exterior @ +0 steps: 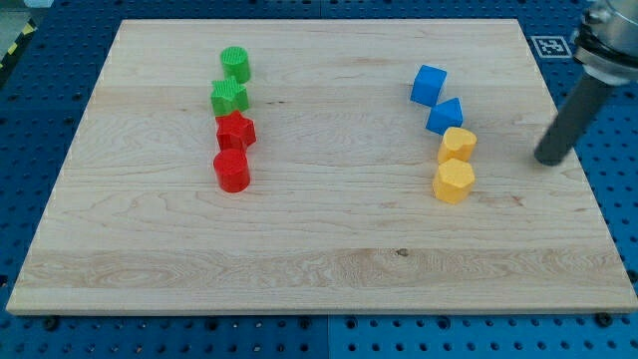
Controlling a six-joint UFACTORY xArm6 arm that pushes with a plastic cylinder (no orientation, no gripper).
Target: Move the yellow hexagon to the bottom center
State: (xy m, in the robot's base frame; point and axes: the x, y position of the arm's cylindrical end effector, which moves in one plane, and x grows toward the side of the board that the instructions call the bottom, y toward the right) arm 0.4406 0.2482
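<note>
The yellow hexagon (454,182) lies on the wooden board (319,249) at the view's right of centre. A second yellow block (458,145), rounded in shape, touches it just above. My tip (547,161) rests on the board to the view's right of both yellow blocks, about ninety pixels from the hexagon and slightly higher, touching no block. The dark rod rises from it toward the view's top right corner.
A blue cube (429,85) and a blue triangular block (445,116) stand above the yellow pair. On the view's left, a column holds a green cylinder (235,65), a green star (229,98), a red star (235,131) and a red cylinder (231,171).
</note>
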